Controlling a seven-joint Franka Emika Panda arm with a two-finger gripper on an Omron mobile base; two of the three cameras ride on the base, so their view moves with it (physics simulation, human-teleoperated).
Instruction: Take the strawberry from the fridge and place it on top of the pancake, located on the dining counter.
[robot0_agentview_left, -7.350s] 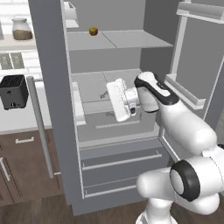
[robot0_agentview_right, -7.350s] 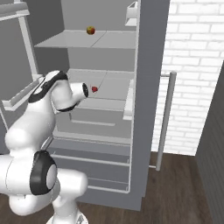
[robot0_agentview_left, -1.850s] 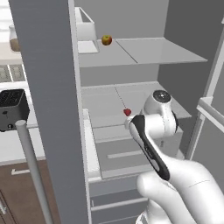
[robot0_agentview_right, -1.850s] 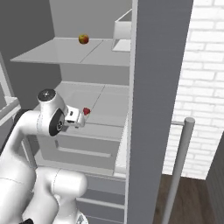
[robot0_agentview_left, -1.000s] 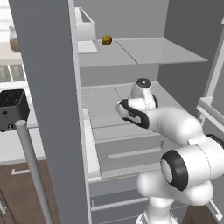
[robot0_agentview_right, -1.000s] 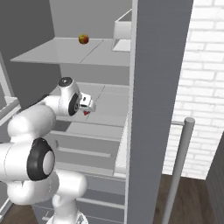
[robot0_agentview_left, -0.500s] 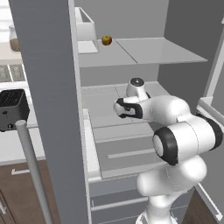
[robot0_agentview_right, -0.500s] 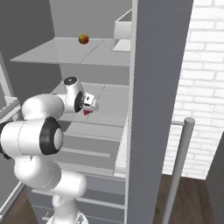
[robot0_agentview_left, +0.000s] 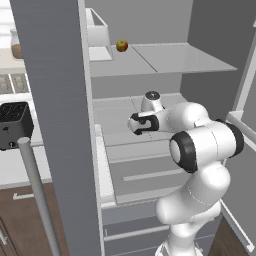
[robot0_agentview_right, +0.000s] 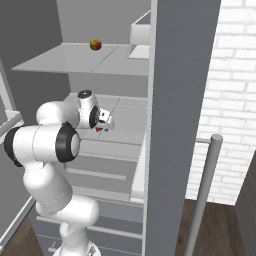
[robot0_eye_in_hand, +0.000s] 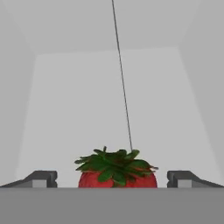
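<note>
From the left base camera, the arm reaches into the open fridge (robot0_agentview_left: 150, 65), its gripper (robot0_agentview_left: 134, 124) over the middle shelf (robot0_agentview_left: 117, 112); an apple (robot0_agentview_left: 122, 46) sits above. From the right side, the strawberry (robot0_agentview_right: 99, 129) lies just under the hand. Along the hand, both fingertips (robot0_eye_in_hand: 41, 178) stand wide apart either side of the fruit, not touching it.
</note>
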